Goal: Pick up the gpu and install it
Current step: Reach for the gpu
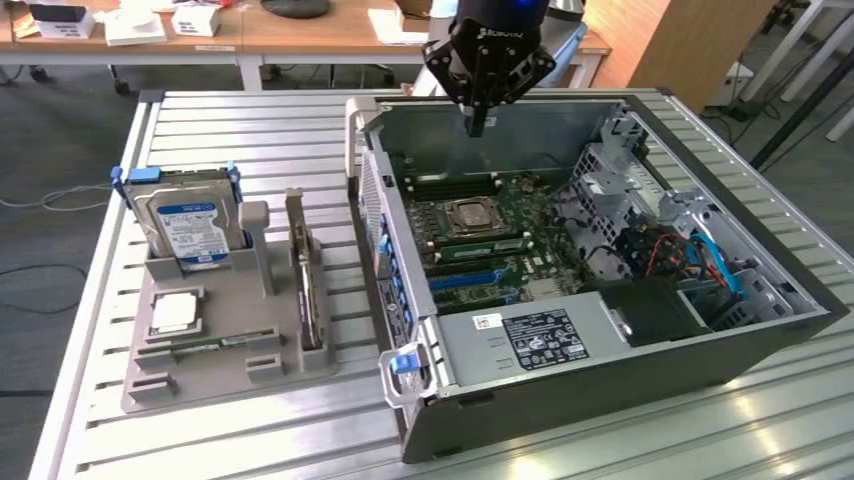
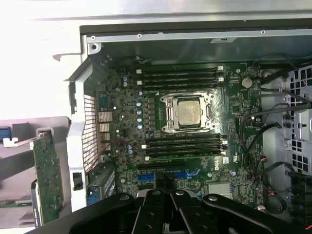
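Fingers (image 1: 475, 122) are together with nothing between them, hanging over the open PC case (image 1: 607, 385) at the upper centre of the exterior view. The motherboard (image 1: 487, 245) lies below them. The gpu (image 1: 310, 295) stands on edge in the grey holder (image 1: 200, 350) at centre left, just beside the case wall and well apart from the fingers. A hard drive (image 1: 187, 225) stands upright in the same holder, on the slatted surface (image 1: 240, 130).

You see a green motherboard (image 2: 122, 122) in a black case (image 1: 601, 390), a green-sided gpu (image 2: 48, 175), a blue-white label (image 1: 194, 232) on the silver drive (image 1: 184, 190), a ribbed silvery desk (image 1: 240, 130).
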Robot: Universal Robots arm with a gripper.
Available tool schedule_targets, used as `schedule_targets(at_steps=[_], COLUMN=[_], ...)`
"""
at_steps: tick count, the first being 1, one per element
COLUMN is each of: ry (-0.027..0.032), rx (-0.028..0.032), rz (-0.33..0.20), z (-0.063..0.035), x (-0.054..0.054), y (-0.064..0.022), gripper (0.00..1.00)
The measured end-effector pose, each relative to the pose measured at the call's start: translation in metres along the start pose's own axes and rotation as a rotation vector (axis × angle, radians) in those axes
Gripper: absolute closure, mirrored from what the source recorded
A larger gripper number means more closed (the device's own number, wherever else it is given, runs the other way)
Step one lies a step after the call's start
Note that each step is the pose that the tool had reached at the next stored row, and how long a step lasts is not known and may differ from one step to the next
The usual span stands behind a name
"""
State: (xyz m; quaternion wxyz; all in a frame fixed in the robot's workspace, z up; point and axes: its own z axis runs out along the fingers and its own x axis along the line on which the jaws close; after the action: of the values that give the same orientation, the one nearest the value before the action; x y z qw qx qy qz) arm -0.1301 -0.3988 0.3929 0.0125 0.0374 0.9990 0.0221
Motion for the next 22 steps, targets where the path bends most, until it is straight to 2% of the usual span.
schedule_targets(at_steps=[22], ry=[0.0000], rx=[0.0000], rz=[0.000], z=[-0.0001], x=[0.035], y=[-0.0022], gripper=[0.89])
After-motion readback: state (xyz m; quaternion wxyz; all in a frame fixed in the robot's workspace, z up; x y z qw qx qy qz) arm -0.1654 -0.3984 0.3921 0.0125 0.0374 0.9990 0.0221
